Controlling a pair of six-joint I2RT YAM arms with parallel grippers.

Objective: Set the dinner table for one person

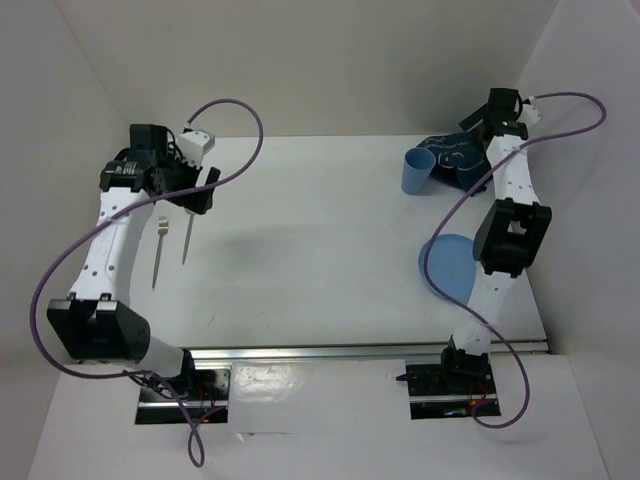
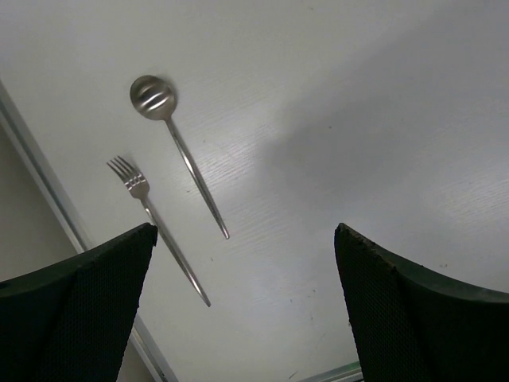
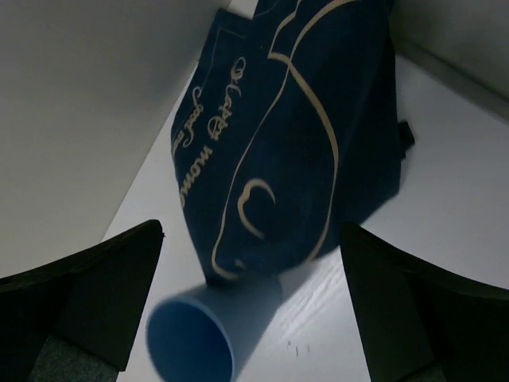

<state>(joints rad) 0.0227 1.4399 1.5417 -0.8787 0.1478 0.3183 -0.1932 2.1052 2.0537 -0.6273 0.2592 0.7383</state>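
The white counter [image 1: 320,250] is stretching between pale walls, just beyond both arm bases. The left tool [image 2: 246,239] is hovering spread and empty over the fork [image 2: 179,259] and spoon [image 2: 191,171]. The right tool [image 3: 250,231] is hanging spread, empty, over the navy placemat [image 3: 302,143] and blue cup [image 3: 191,350].

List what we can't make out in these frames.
Plate: top view, right arm covers one side; absent from both wrist views.
Placemat: top view, arm hides much; right wrist view crops its top.
Spoon bowl: top view, under the left hand.
Cup: right wrist view, bottom edge cuts it.
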